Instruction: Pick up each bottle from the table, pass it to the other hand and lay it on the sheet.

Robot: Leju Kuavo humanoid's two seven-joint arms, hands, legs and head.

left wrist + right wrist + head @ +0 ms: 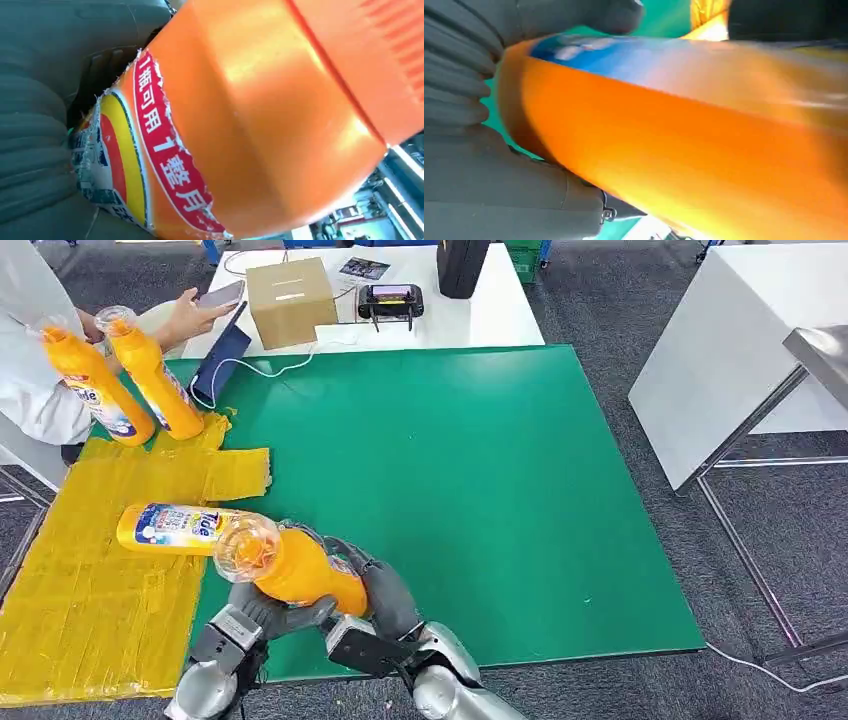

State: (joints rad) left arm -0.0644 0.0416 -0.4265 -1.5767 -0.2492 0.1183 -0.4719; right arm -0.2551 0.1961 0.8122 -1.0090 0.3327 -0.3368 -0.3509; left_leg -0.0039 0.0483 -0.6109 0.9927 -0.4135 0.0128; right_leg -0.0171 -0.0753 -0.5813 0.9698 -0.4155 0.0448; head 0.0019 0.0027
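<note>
Both hands, left hand (262,612) and right hand (378,592), meet low with fingers curled closed

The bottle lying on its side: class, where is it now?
In the head view, the lying bottle rests on the yellow sheet at left, just beyond the bottle in the robot's hands.

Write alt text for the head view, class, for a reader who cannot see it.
Both robot hands, left hand and right hand, grip one orange bottle over the near edge of the green mat. Another bottle lies on the yellow sheet, and a person at the far left holds a phone beside two upright bottles.
</note>
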